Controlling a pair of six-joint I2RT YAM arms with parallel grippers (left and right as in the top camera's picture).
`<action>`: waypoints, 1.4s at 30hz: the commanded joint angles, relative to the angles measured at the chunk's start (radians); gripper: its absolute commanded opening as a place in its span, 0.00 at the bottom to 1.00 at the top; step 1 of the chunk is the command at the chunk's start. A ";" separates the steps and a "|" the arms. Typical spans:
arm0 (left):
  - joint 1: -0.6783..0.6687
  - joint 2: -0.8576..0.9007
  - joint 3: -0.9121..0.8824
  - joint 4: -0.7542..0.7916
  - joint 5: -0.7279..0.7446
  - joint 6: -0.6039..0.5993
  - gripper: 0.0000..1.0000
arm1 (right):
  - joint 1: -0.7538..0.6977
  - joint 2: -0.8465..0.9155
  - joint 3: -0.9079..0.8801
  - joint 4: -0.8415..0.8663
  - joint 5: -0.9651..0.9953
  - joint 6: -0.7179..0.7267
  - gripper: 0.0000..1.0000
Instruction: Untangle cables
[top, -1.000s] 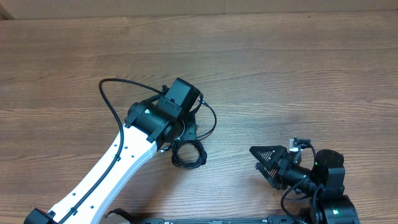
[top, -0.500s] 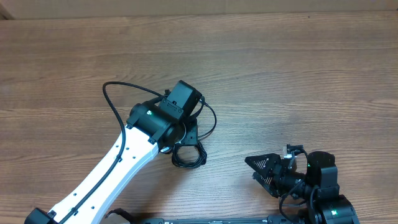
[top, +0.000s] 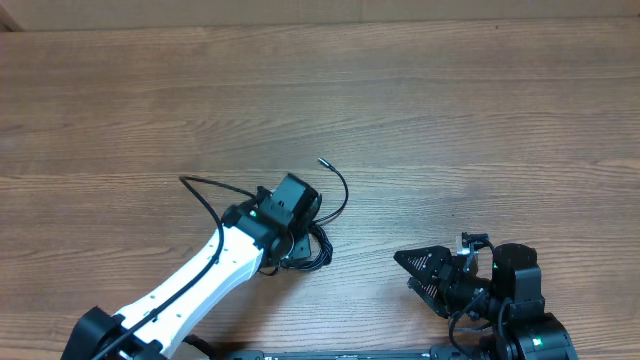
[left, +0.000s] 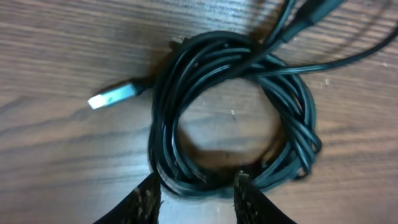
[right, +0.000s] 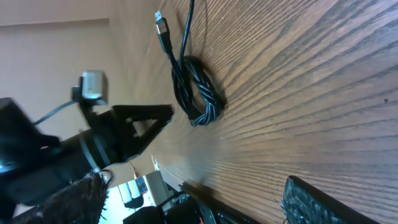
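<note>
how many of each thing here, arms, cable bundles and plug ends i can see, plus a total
robot arms: 2 (left arm, right arm)
cable coil: 1, black, lying on the table
plug ends in view: 2 (silver usb plug, small tip on the loose end)
total: 5

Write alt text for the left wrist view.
A coil of black cable lies flat on a wooden table, a silver plug poking out to its left. At the bottom edge, the left gripper has its two fingertips apart at the coil's lower arc.
</note>
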 joint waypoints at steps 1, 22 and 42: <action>-0.007 0.014 -0.077 0.082 -0.022 -0.025 0.39 | 0.006 -0.001 0.020 -0.002 0.011 -0.004 0.93; -0.006 0.024 -0.155 0.229 -0.073 0.027 0.04 | 0.006 -0.001 0.020 -0.156 0.132 -0.004 1.00; -0.007 0.015 0.187 -0.089 0.048 0.374 0.04 | 0.006 -0.001 0.020 -0.163 0.146 -0.013 1.00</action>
